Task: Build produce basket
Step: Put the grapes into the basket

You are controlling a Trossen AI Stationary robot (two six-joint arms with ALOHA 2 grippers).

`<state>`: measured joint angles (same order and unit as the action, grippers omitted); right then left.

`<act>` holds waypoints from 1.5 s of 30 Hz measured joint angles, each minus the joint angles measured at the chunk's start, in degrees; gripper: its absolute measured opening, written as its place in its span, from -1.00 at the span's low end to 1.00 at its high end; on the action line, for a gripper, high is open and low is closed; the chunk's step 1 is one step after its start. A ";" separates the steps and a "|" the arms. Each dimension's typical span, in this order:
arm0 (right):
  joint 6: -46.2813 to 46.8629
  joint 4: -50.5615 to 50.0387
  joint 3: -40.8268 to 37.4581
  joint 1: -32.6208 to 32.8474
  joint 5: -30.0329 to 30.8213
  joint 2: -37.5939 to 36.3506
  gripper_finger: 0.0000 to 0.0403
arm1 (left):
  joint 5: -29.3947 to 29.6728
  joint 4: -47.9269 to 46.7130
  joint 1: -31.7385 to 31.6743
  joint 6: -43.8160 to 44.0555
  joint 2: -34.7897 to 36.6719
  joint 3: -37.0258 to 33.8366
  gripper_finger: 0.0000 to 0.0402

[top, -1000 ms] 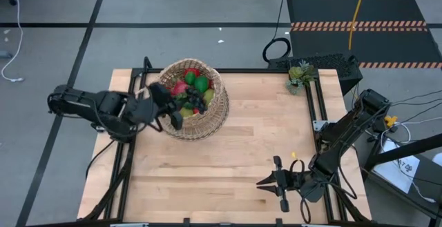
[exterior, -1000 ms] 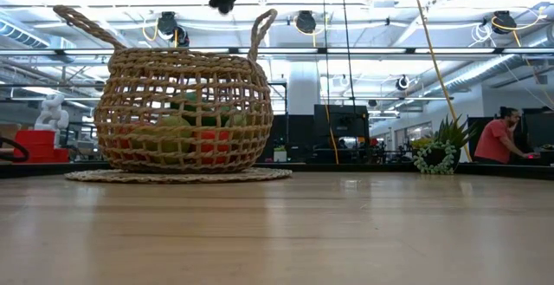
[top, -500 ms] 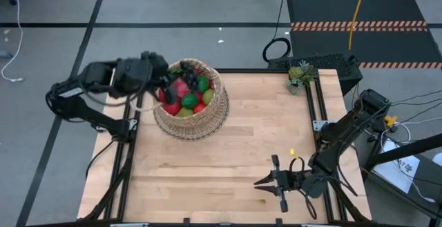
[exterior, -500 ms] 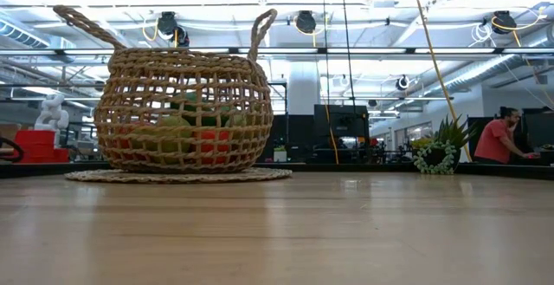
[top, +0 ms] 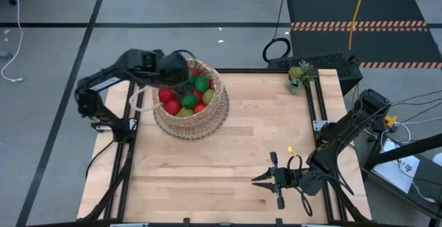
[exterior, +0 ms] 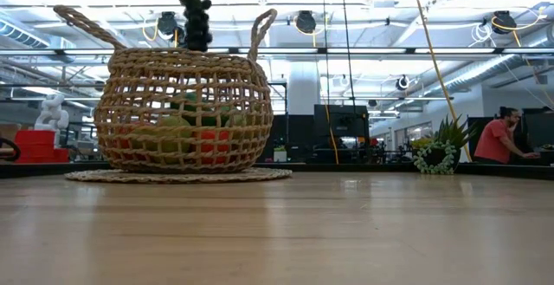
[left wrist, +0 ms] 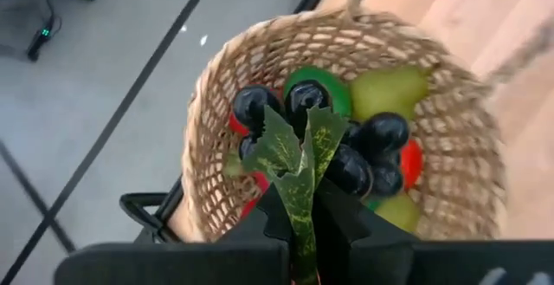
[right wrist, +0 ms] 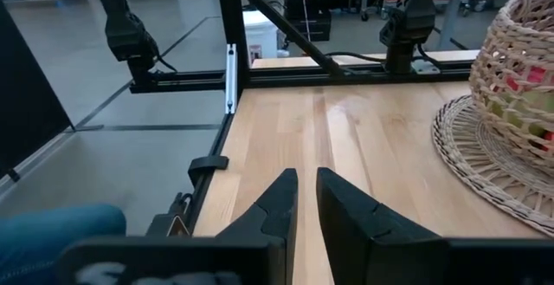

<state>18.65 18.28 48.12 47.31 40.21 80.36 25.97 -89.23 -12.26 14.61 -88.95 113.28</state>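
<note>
The round wicker basket [top: 200, 116] stands on a woven mat at the table's far left. It holds red, green and yellow-green produce [top: 181, 103]. My left gripper [left wrist: 299, 200] hangs over the basket's far-left part, pointing steeply down, shut on a dark grape bunch [left wrist: 363, 155]. In the low view the bunch [exterior: 197, 25] hangs just above the basket's rim [exterior: 177, 53]. My right gripper [top: 266, 181] waits shut and holding nothing near the table's front right. My left gripper pinches the grape bunch's green leaf [left wrist: 301, 185] between its two fingers, coming from above and slanting down. The dark grapes hang below and beyond the fingertips. They are clear of the table, over the fruit in the basket.
A small green potted plant [top: 300, 74] stands at the far right corner. Bare wood [top: 235, 151] spreads between the basket and my right gripper. Black rails [top: 124, 151] run along the table's sides. A person [exterior: 500, 138] sits in the room far behind.
My left gripper has swung with the grape bunch from the basket's near-left side toward the far edge. It has tipped to point steeply down over the basket. The bunch now hangs above the basket's rim.
</note>
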 joint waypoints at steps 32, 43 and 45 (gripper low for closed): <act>0.15 -1.02 0.00 0.81 0.00 0.00 -0.80 | -10.64 5.02 -9.48 -12.69 -12.04 -0.55 -0.90; 0.12 -1.03 0.00 0.81 0.00 0.00 -0.80 | -13.54 7.34 -9.57 -14.65 -11.95 -1.90 -0.90; 0.13 -1.02 0.00 0.81 0.00 0.00 -0.80 | -13.54 6.42 -9.38 -14.83 -12.04 -3.03 -0.90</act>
<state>18.79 17.26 48.12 48.12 40.21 80.36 12.43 -82.81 -21.64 -0.22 -100.99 110.25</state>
